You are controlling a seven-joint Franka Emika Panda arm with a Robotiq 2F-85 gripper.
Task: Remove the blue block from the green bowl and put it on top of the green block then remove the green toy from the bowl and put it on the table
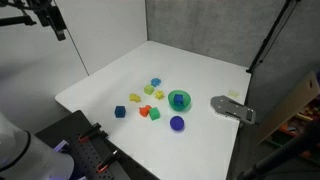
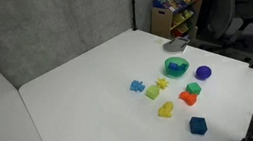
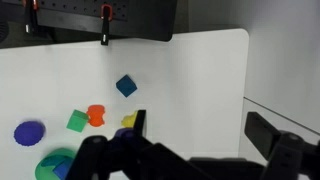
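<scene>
The green bowl [image 1: 179, 92] stands on the white table [image 1: 200, 60] and shows in both exterior views [image 2: 177, 74]. The dark blue block [image 1: 180, 99] lies inside it [image 2: 175, 66]. I cannot make out the green toy against the bowl's green. A lookalike blue cube [image 1: 120, 112] sits apart on the table [image 3: 126, 86]. The green block [image 1: 154, 114] lies beside a red piece [image 3: 96, 115]. My gripper [image 3: 200, 130] is open and empty, high above the table and away from the bowl [image 3: 45, 165], which sits at the wrist view's lower left edge.
A round purple thing [image 1: 177, 123] lies next to the bowl. A yellow-green block [image 1: 134, 97], a cyan block [image 1: 156, 82] and a yellow piece [image 1: 160, 94] are scattered nearby. A grey tool [image 1: 232, 108] lies near the table edge. Shelves and a chair [image 2: 220, 6] stand beyond.
</scene>
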